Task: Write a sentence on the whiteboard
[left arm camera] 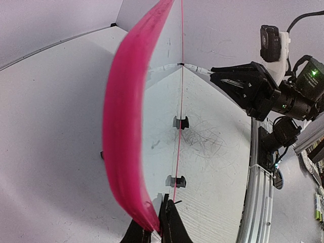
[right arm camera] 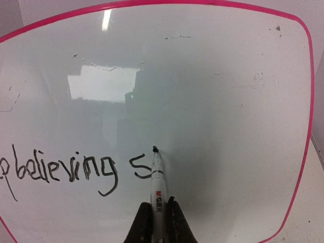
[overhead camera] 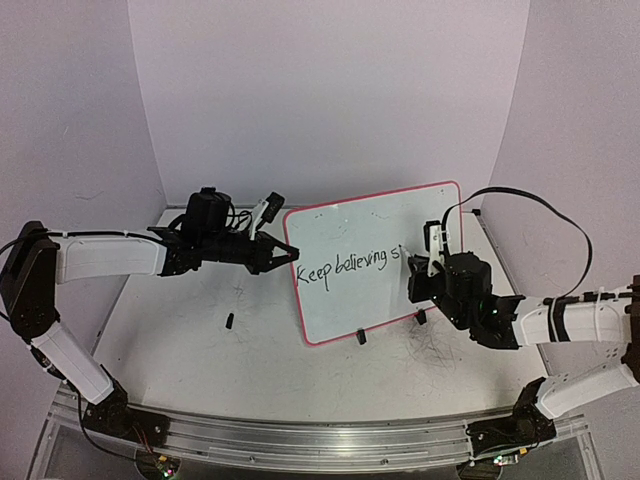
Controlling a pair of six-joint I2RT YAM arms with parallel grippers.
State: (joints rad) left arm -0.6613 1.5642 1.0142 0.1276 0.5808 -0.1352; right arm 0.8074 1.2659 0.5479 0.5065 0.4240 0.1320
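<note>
The whiteboard with a pink-red rim stands tilted up on the table. My left gripper is shut on its left edge, seen close in the left wrist view as a pink rim. The sentence reads "Keep believing s" in black letters. My right gripper is shut on a white marker, whose black tip rests at the board just right of the "s". In the top view this gripper is at the board's right side.
A small black cap-like piece lies on the table left of the board. Black clips stand at the board's lower edge. Grey scribbles mark the tabletop. A black cable arcs over the right arm.
</note>
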